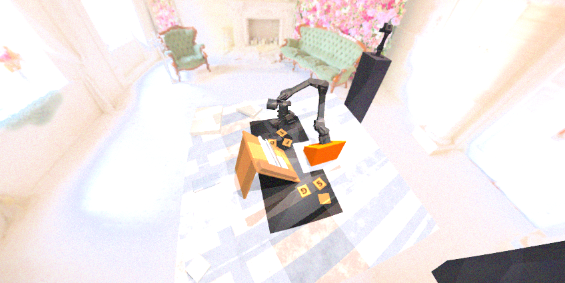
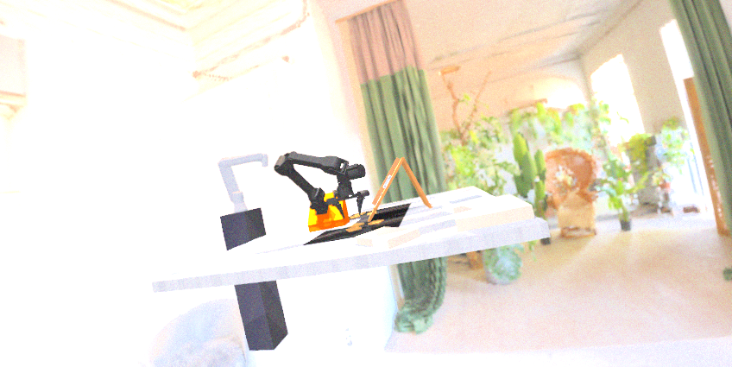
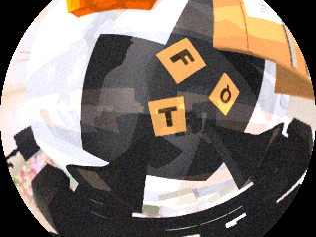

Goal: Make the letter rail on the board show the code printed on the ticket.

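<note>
In the wrist view's middle, 3 letter tiles, T [image 3: 167, 116], F [image 3: 181, 60] and Q [image 3: 224, 94], lie on the black mat [image 1: 302, 202] [image 3: 120, 94]; the board [image 1: 253, 154] [image 3: 232, 29] stands upper right. The pincer [image 1: 281, 128] [image 2: 350, 215] [image 3: 178, 134] is open, holding nothing, at lower centre.

desk [image 1: 395, 210] [image 2: 318, 267] [image 3: 55, 109]: dark mat [image 1: 292, 210] [image 2: 392, 214] [image 3: 115, 89] running from near far edge | tented board [image 1: 246, 166] [image 2: 388, 185] [image 3: 230, 31] toward left edge | orange base [image 1: 326, 155] [image 2: 328, 221] [image 3: 112, 5] toward right edge, arm [image 1: 321, 102] [image 2: 307, 161] arching toward far edge | three tiles [image 1: 281, 132] [image 2: 353, 228] [image 3: 181, 60] by far edge; G tile [image 1: 304, 190], 5 tile [image 1: 319, 183], apparently blank tile [image 1: 324, 198] farther from it
</note>
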`<state>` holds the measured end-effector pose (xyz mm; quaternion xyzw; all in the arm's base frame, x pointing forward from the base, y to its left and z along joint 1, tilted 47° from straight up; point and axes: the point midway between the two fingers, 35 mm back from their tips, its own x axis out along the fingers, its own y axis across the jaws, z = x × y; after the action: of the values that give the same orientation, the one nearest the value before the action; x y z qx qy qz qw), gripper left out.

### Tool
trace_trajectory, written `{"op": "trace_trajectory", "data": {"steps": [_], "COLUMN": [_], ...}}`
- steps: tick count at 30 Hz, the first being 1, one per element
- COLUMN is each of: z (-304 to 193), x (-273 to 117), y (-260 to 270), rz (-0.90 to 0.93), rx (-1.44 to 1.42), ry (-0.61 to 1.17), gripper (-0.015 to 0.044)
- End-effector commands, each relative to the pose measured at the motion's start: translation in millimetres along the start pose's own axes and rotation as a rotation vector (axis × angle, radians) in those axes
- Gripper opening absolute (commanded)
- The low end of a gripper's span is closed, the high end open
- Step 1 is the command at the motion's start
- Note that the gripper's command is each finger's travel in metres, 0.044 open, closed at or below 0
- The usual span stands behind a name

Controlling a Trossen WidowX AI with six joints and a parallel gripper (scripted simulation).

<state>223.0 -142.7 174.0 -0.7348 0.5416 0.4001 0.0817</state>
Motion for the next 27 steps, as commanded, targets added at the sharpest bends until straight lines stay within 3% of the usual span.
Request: {"op": "trace_trajectory", "data": {"steps": [1,12,27], "z": [3,2,2], "x": [3,35,36], "y": [4,5,5], "rz": [0.011,0.011,0.011], "rx": [-0.007,-0.006,-0.006], "ry": [-0.001,0.001,0.001], "gripper": [0.034,0.034,0.034]}}
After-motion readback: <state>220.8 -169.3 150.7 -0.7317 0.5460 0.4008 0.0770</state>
